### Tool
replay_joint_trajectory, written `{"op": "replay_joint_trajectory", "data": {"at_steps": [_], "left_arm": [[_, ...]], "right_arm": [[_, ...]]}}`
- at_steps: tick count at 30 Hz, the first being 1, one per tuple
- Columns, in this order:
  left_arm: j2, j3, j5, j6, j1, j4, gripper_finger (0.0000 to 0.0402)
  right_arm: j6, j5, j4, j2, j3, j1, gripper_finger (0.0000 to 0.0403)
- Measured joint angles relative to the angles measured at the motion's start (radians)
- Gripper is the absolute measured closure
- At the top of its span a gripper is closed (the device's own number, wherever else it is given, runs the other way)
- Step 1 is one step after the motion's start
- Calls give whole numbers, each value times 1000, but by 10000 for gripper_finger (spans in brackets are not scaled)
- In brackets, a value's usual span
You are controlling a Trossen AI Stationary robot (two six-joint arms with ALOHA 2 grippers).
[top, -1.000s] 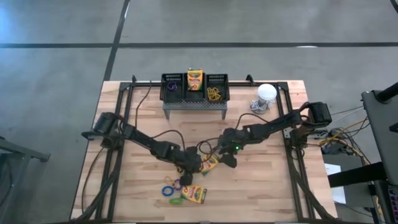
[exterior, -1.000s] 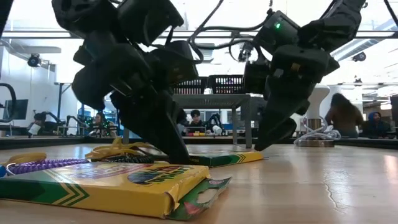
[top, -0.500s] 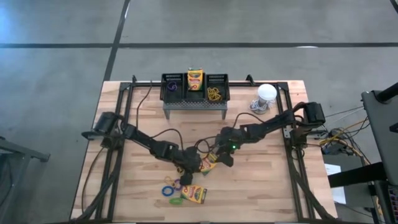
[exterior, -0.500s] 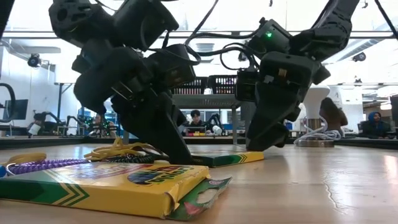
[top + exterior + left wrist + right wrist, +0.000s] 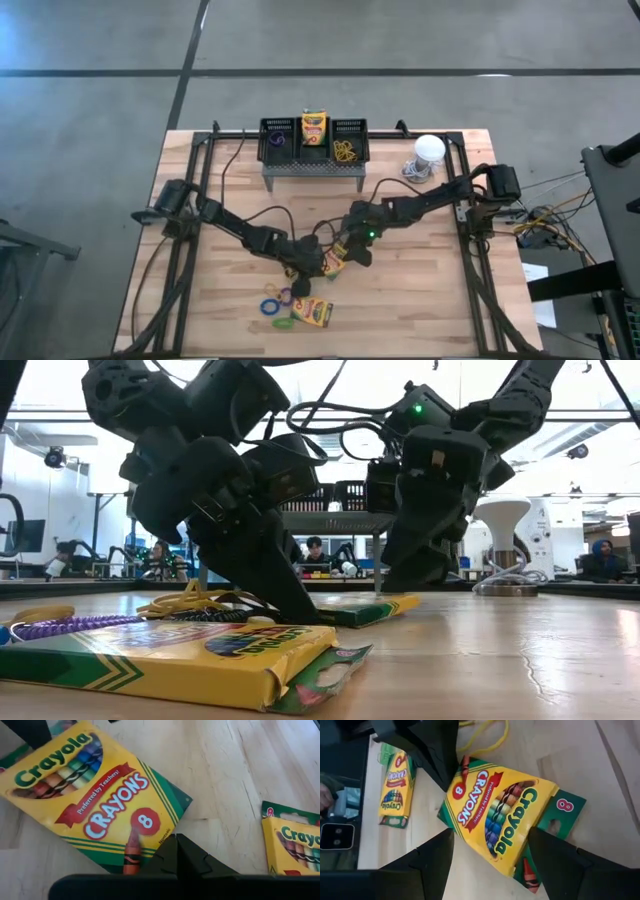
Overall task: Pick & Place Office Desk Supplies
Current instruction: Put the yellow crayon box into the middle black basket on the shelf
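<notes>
A yellow-and-green crayon box (image 5: 335,262) lies flat on the table at mid-table, between my two grippers. My left gripper (image 5: 319,268) is shut, and its tips sit at the box's bottom end (image 5: 176,855). My right gripper (image 5: 490,831) is open, with one finger on either side of the box's flap end (image 5: 540,815); whether they touch it I cannot tell. A second crayon box (image 5: 312,312) lies nearer the front edge, beside several coloured elastic loops (image 5: 272,303). Three black mesh bins (image 5: 313,140) stand on a grey stand at the back. My left gripper's shut fingertips (image 5: 170,854) rest against the edge of the crayon box's bottom end (image 5: 131,861), the end printed with the 8. The fingers slant down from the table's left side (image 5: 265,575). The box lies on the table.
A third crayon box (image 5: 313,128) stands in the middle bin, with yellow loops (image 5: 345,151) in the right bin. A white round-topped object (image 5: 428,150) and cables sit at the back right. A yellow loop (image 5: 190,600) lies behind the left gripper. People sit in the room beyond the table.
My right gripper has moved toward the table's left, over the crayon box, and now stands astride its flap end. My left gripper has stayed at the box's other end.
</notes>
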Motion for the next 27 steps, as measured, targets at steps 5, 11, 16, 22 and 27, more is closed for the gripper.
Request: {"op": "replay_joint_trajectory", "data": {"at_steps": [5, 11, 16, 22, 27], "left_arm": [[0, 0, -20, 0, 0, 7, 401], [5, -1, -67, 0, 0, 60, 401], [8, -2, -100, 0, 0, 97, 401], [7, -3, -183, 0, 0, 108, 401], [7, -3, -319, 3, 6, 116, 401]], "right_arm": [[-2, -5, -51, -2, 26, 0, 154], [-25, -13, -42, -20, 73, 2, 154], [-61, -21, -103, -27, 133, 14, 154], [-111, -2, -205, -31, 214, 42, 154], [-144, 2, -273, -28, 270, 75, 154]]}}
